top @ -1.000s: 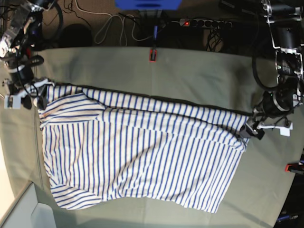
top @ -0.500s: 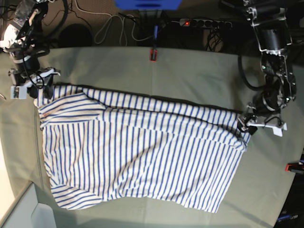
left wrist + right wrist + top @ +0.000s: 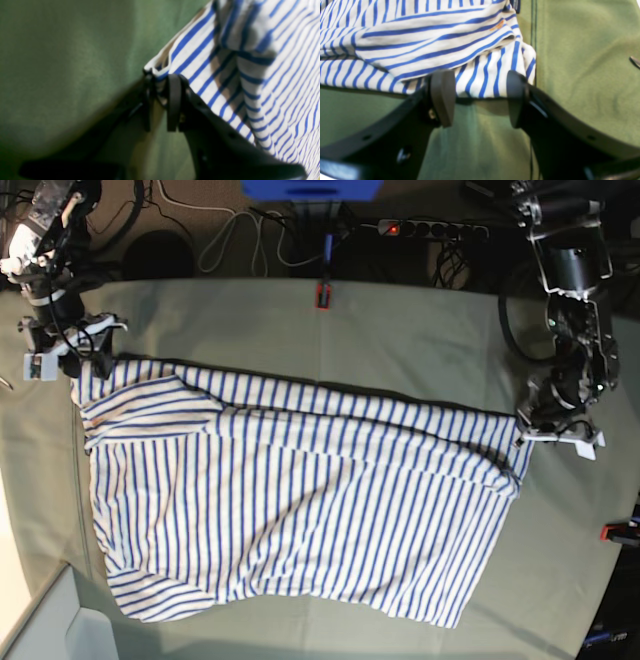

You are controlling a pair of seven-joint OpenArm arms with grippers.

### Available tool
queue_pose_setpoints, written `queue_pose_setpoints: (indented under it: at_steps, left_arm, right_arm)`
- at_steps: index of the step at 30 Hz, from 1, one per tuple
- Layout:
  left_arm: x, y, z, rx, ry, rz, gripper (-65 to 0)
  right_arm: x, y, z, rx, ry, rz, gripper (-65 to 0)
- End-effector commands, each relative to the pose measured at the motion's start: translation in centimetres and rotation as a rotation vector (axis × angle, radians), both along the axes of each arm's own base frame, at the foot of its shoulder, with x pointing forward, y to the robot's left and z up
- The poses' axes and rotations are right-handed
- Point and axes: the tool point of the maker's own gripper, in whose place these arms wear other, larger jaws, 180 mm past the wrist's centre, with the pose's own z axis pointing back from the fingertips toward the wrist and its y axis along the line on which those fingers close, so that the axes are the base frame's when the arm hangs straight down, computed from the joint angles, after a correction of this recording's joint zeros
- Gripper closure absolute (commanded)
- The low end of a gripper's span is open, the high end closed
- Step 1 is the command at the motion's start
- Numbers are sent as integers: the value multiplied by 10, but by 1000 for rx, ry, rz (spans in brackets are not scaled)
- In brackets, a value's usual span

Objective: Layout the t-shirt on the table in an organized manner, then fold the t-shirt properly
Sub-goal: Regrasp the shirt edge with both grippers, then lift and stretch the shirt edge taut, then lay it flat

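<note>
The t-shirt (image 3: 300,500), white with blue stripes, lies spread on the grey-green table (image 3: 420,340). My left gripper (image 3: 525,438), on the right of the base view, is shut on the shirt's edge; in the left wrist view the gripper (image 3: 160,100) pinches a striped corner (image 3: 250,75) just over the table (image 3: 62,62). My right gripper (image 3: 70,362) is at the shirt's far left corner. In the right wrist view the gripper (image 3: 480,97) is open, its fingers (image 3: 442,97) wide apart with a bunched corner of the shirt (image 3: 432,37) between them. A small dark tag (image 3: 516,5) shows at the shirt's edge.
A red clamp (image 3: 322,295) sits on the table's far edge and another (image 3: 620,532) at the right edge. A power strip (image 3: 430,227) and cables (image 3: 240,240) lie beyond the far edge. A pale surface (image 3: 40,620) borders the bottom left corner.
Both grippers have moved a little toward the table's far edge. The left gripper has come down and closed on the shirt's right corner. The right gripper sits closer to the left corner.
</note>
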Motion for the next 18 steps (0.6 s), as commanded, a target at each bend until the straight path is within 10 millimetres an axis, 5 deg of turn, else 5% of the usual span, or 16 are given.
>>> queue_pose_setpoints:
  at_steps: [1,3,11,18]
  left_arm:
    - [14,10,16,20,-51,5,-55]
    - [13,9,15,10,-47,7,0]
    - [13,13,34,37,-101,3,-1]
    - [10,30,40,36,-120,60,-1]
  right_arm:
    - [7,-2,13,-5,-55,15,-331]
    - [7,-2,13,-5,-55,15,-332]
    - [10,-3,13,-5,-56,15,-342]
    - [14,-30,-18,48,4,-46,-422]
